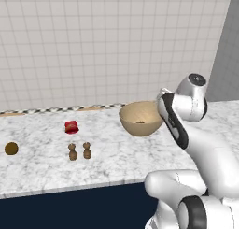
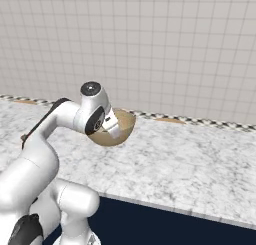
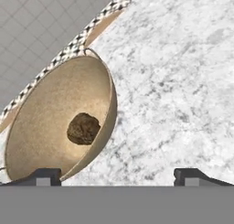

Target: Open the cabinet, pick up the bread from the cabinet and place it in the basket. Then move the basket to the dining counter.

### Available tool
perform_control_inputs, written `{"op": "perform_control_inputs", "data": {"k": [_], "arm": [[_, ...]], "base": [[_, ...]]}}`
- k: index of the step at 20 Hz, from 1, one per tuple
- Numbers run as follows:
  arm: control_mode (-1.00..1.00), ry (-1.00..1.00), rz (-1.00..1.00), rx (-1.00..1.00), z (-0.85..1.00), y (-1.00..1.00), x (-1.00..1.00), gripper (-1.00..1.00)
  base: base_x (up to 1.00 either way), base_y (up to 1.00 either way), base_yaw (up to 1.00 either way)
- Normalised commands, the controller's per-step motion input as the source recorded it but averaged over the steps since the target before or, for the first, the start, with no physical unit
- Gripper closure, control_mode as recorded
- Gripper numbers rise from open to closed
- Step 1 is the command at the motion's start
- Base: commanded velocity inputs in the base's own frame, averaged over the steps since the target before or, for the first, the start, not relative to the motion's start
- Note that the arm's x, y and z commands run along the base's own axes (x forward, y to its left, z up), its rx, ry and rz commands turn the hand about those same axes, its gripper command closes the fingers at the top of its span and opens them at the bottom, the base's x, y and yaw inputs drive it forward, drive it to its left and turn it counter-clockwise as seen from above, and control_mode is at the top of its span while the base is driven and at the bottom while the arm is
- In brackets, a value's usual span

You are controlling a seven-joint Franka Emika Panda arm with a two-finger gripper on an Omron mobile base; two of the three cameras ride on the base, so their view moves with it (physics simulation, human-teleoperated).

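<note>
Resting on the dining counter [image 1: 116,160], one basket [image 1: 140,118] is seen near the tiled wall [image 1: 107,46], and one bread [image 3: 83,128] roll is held inside it, lying on the basket's inner wall in the hand view. The gripper [image 3: 118,175] is spread wide and nothing is grasped: one fingertip stands at the basket's rim and the other over bare marble, the basket's edge lying between them. One small loop is shown at the basket's rim. Further along the counter, in the left base view, two brown shakers [image 1: 79,151] are stood side by side, one red object [image 1: 71,126] is set behind them, and one brown ball [image 1: 11,148] is placed well apart.
</note>
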Motion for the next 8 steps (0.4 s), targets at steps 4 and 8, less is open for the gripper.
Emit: {"op": "perform_control_inputs", "data": {"k": [4, 8], "arm": [[-1.0, 0.0, 0.07, 0.0, 0.49, 0.41, -1.0, -1.0], [-1.0, 0.0, 0.05, 0.0, 0.59, 0.19, -1.0, -1.0]], "base": [[0.0, 0.0, 0.0], [0.0, 0.0, 0.0]]}}
